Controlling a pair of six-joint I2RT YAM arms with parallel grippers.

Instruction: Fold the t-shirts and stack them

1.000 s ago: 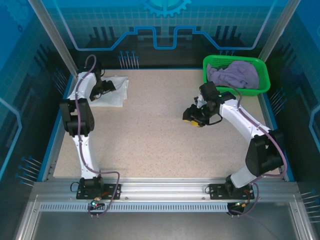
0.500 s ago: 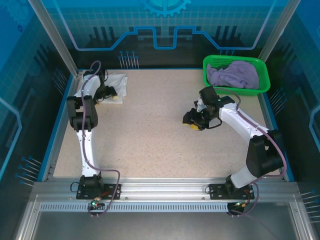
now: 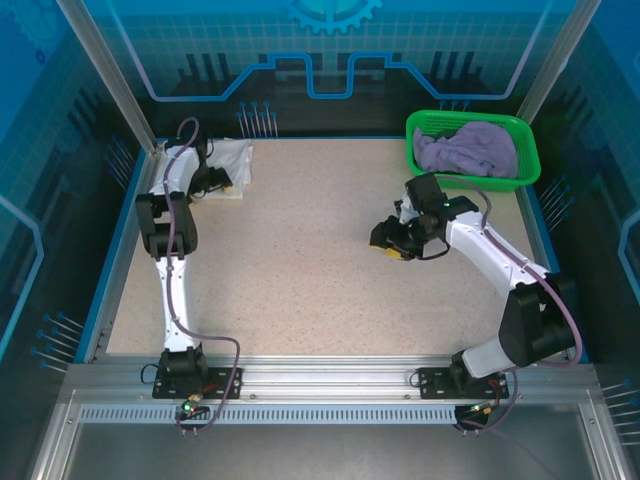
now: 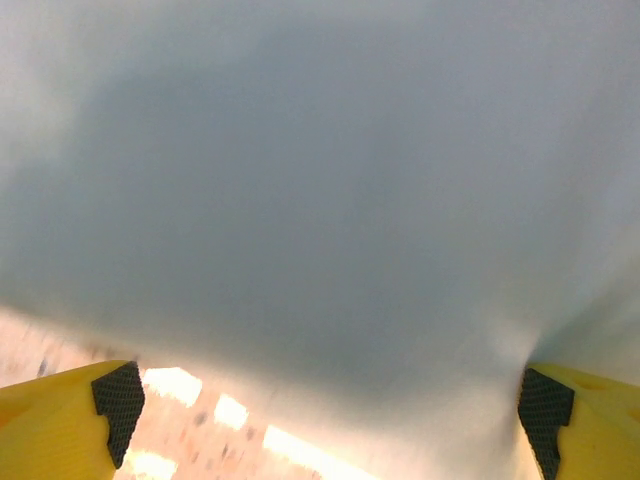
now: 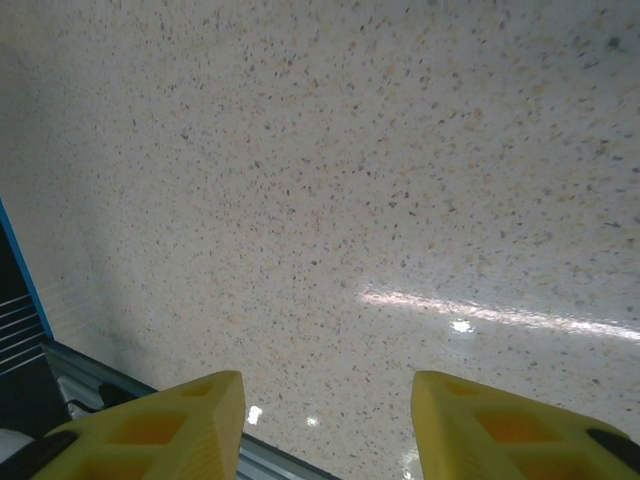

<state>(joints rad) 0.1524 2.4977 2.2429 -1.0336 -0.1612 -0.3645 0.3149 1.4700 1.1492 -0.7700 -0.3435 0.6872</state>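
The white t-shirt (image 3: 234,162) lies folded at the table's far left corner. My left gripper (image 3: 220,186) sits at its near edge. In the left wrist view the white cloth (image 4: 320,200) is blurred and very close, and my left gripper (image 4: 330,410) is open, its dark pads (image 4: 118,400) wide apart at the lower corners. The pale lavender t-shirt (image 3: 468,150) is bunched up inside the green mesh basket (image 3: 470,120) at the far right. My right gripper (image 3: 392,240) hangs open over bare table, in front of the basket. Its yellow fingers (image 5: 180,425) hold nothing.
The speckled beige tabletop (image 5: 350,180) stretches between the two arms. A blue rim (image 3: 125,250) bounds the table's left side, and a metal rail (image 3: 320,380) runs along the near edge. Upright frame posts stand at the far corners.
My left arm has lowered its gripper close to the table at the white t-shirt's near edge. My right gripper has barely moved.
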